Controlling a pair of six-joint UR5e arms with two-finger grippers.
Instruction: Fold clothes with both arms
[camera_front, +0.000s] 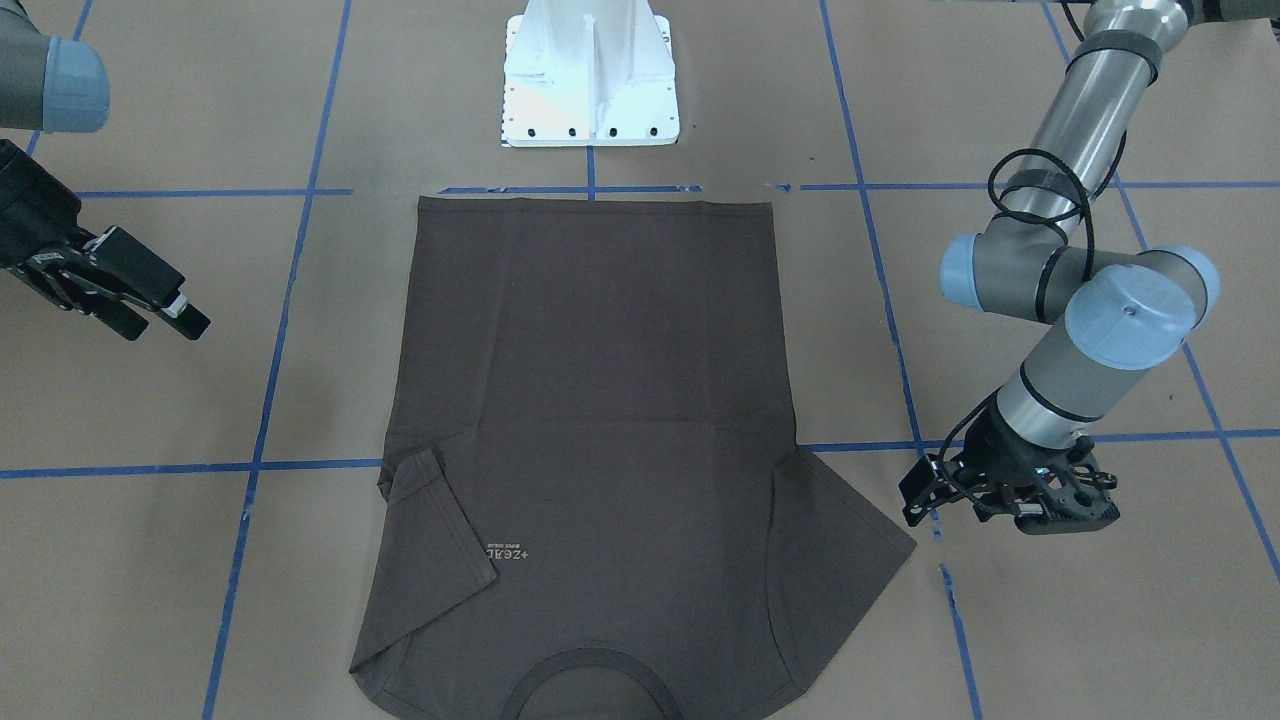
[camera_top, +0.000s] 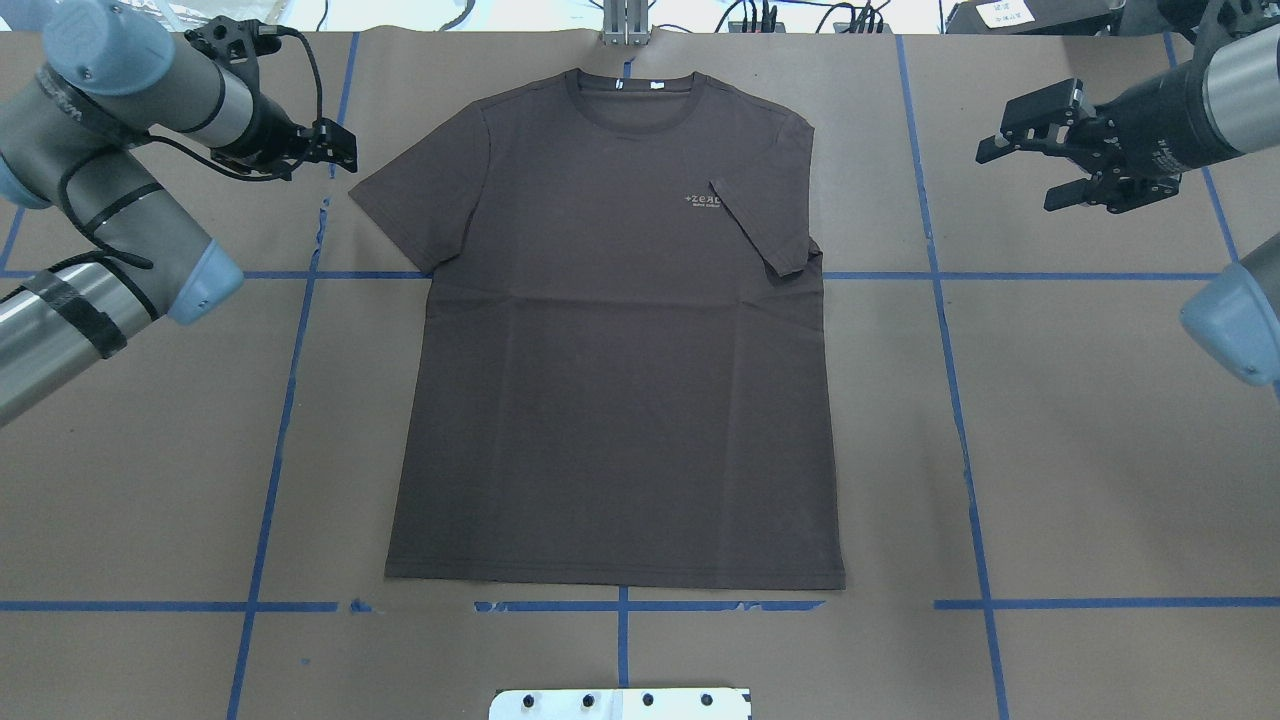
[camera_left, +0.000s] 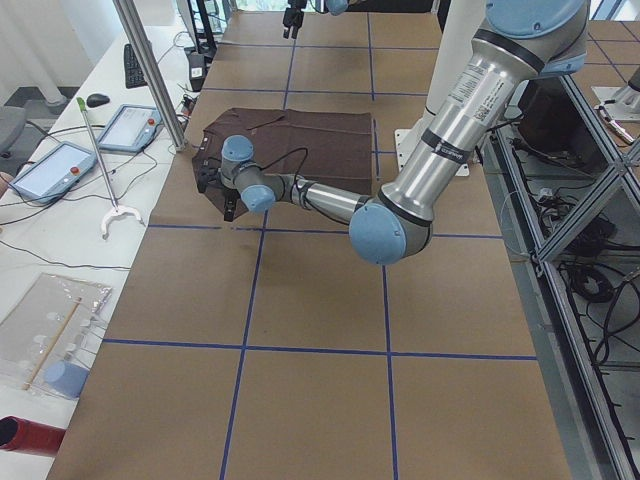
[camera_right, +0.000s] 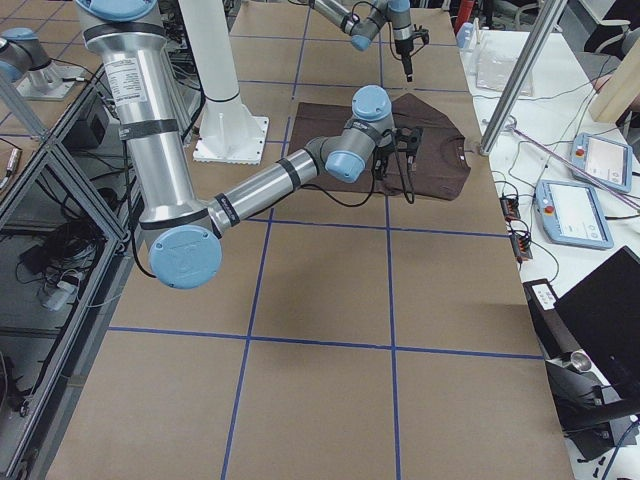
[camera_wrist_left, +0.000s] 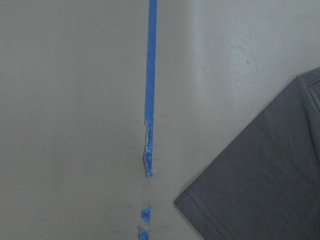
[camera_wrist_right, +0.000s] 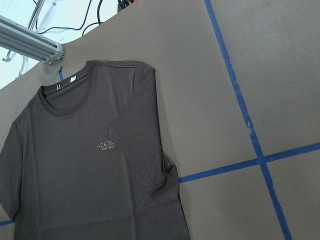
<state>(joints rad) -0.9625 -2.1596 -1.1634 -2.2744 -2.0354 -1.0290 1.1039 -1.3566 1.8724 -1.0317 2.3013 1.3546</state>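
T-shirt flat on the table, nothing lying on it
You see its hem near the white pedestal base, blue tape lines around, right sleeve folded onto the chest. Left gripper hovers just beside the left sleeve, fingers apart; right gripper well clear, fingers spread
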